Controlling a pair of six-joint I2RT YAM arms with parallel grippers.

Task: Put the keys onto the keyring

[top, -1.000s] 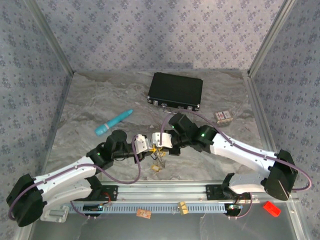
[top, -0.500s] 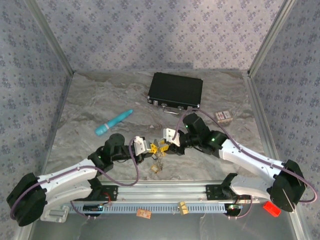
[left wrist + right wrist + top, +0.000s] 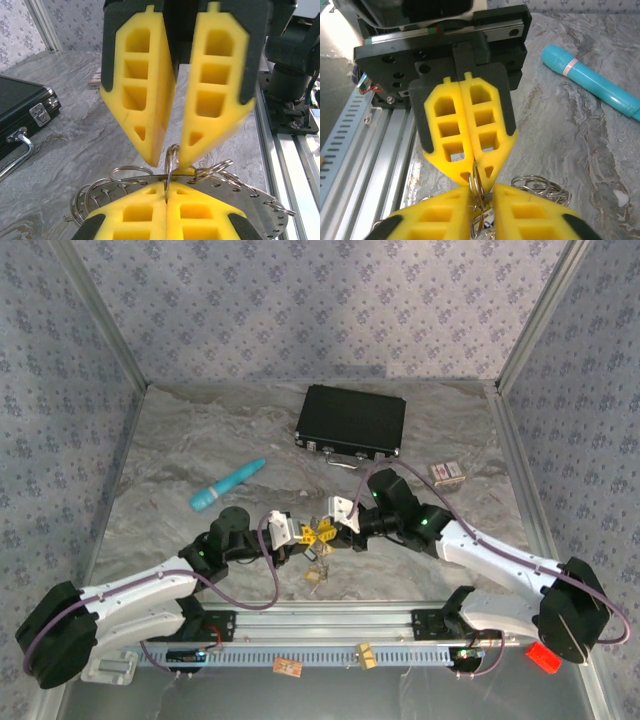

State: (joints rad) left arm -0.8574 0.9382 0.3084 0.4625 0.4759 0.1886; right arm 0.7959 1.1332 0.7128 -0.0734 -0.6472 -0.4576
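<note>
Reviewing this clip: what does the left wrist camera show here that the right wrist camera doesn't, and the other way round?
Left wrist, not right wrist: the black case at the left edge, and the flat metal ring with small holes along its rim. Right wrist, not left wrist: the teal stick at the upper right. Both: the left gripper and right gripper meeting tip to tip, the left closed on a small wire ring and the right still slightly open around it, plus the metal rail.
</note>
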